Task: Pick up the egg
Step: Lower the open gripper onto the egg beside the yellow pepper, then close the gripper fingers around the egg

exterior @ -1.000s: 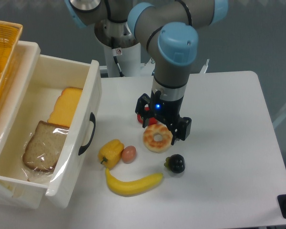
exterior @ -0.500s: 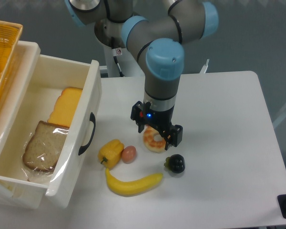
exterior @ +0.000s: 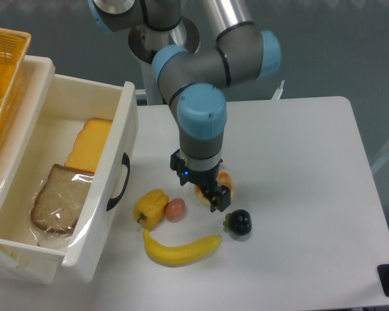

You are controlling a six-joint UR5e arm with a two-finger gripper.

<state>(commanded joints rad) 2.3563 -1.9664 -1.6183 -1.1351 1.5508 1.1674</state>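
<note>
The egg (exterior: 176, 208) is a small pinkish-brown oval lying on the white table, between the yellow pepper (exterior: 150, 207) and the glazed donut (exterior: 222, 184). My gripper (exterior: 198, 188) hangs just above and to the right of the egg, over the donut, which it mostly hides. Its fingers point down and look open with nothing between them. It does not touch the egg.
A banana (exterior: 181, 250) lies in front of the egg, and a dark round fruit (exterior: 238, 222) sits to the right. An open white drawer (exterior: 126, 149) with bread and cheese slices stands at the left. A yellow basket (exterior: 3, 78) is at the far left.
My gripper has moved left and slightly toward the front, from above the donut's right side to close beside the egg. The red item behind the donut is now hidden.
</note>
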